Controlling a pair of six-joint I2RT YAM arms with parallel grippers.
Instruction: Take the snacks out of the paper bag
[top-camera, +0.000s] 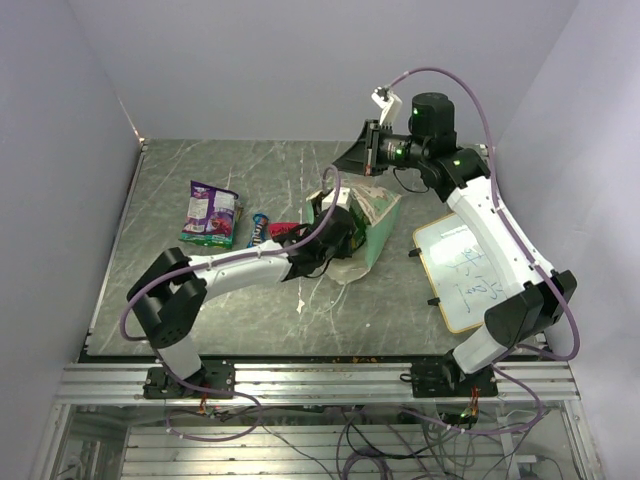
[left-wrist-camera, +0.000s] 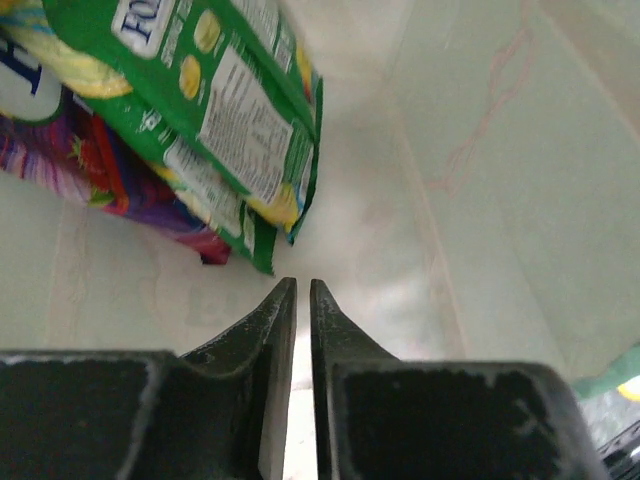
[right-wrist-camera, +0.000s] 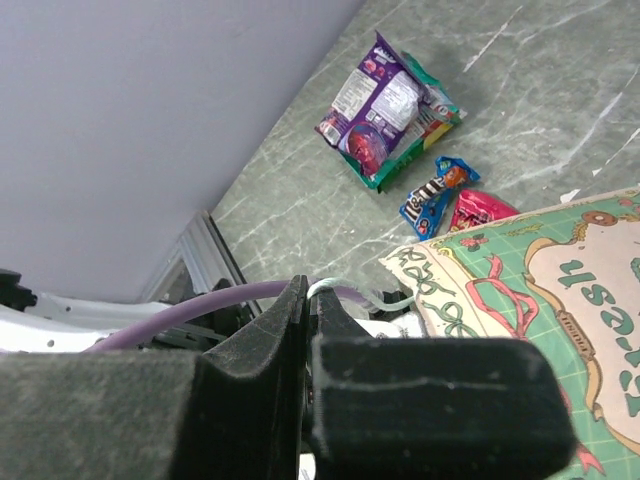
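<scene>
The paper bag (top-camera: 378, 228) lies tilted at the table's middle, its printed side (right-wrist-camera: 540, 290) facing up. My right gripper (top-camera: 372, 150) (right-wrist-camera: 313, 290) is shut on its white string handle (right-wrist-camera: 372, 297) and holds it up. My left gripper (top-camera: 335, 235) (left-wrist-camera: 303, 285) is inside the bag, jaws almost together with nothing between them. Just ahead of its tips lie green snack bags (left-wrist-camera: 220, 110) over a purple-pink one (left-wrist-camera: 80, 165). Outside, left of the bag, lie a purple candy bag (top-camera: 210, 213) (right-wrist-camera: 388, 110), a blue bar (top-camera: 259, 230) (right-wrist-camera: 438, 192) and a red packet (top-camera: 283, 230) (right-wrist-camera: 478, 210).
A wood-framed whiteboard (top-camera: 465, 270) lies to the right of the bag, under my right arm. Walls close the table at the back and on both sides. A metal rail (top-camera: 300, 380) runs along the near edge.
</scene>
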